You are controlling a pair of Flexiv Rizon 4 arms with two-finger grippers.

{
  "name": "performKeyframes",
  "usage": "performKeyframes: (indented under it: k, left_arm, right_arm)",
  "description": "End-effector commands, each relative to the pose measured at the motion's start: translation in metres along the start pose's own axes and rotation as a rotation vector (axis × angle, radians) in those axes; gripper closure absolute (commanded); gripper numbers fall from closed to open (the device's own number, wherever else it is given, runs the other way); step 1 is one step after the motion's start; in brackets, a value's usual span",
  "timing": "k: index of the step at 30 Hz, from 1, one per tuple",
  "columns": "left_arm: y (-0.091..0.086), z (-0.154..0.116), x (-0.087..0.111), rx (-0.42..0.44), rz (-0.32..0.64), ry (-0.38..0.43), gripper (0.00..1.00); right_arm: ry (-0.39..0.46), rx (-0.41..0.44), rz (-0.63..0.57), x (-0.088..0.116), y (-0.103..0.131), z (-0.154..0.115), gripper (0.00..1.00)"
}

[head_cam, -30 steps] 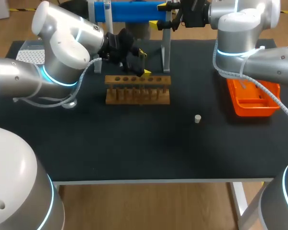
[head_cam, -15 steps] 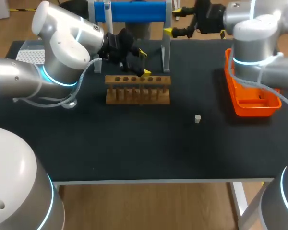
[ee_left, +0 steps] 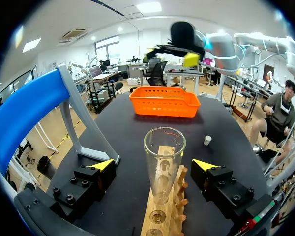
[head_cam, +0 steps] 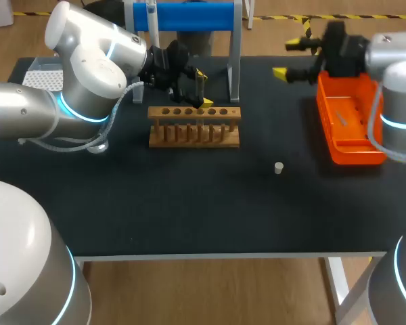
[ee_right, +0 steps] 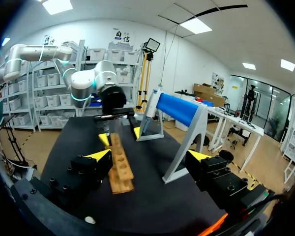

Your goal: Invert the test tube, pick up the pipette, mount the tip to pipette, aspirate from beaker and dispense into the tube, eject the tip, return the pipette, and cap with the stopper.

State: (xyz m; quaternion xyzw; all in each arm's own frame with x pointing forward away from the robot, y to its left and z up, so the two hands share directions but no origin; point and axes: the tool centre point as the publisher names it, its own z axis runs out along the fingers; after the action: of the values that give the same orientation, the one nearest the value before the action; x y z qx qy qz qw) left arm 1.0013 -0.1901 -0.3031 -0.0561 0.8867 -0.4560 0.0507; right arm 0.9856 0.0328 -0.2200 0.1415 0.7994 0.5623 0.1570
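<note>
our left gripper has its jaws open and clear of the one test tube between them, which stands mouth-up in the one wooden rack. our right gripper, jaws open and empty, has swung from the blue stand to above the one orange basket. we judge the one stopper, alone on the bench, is next.
</note>
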Motion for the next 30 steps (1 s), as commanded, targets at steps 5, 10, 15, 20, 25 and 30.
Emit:
performKeyframes:
  k: [5,10,15,20,25,30]
  left_arm:
    - [0.000,0.000,-0.001,0.000,0.000,0.002,0.00]
    - [0.000,0.000,-0.001,0.000,0.000,0.002,0.00]
    - [0.000,0.000,-0.001,0.000,0.000,0.002,0.00]
    - [0.000,0.000,-0.001,0.000,0.000,0.002,0.00]
    - [0.000,0.000,-0.001,0.000,0.000,0.002,0.00]
    - [0.000,0.000,-0.001,0.000,0.000,0.002,0.00]
  right_arm:
    - [-0.008,-0.006,0.023,0.041,-0.031,-0.095,0.00]
    - [-0.001,0.015,0.034,0.070,-0.054,-0.108,0.00]
    - [0.019,0.052,0.048,0.100,-0.083,-0.111,0.00]
    - [0.028,0.094,0.064,0.122,-0.111,-0.105,0.00]
    - [0.015,0.109,0.078,0.136,-0.130,-0.097,0.00]
    - [0.004,0.113,0.082,0.146,-0.142,-0.086,0.00]
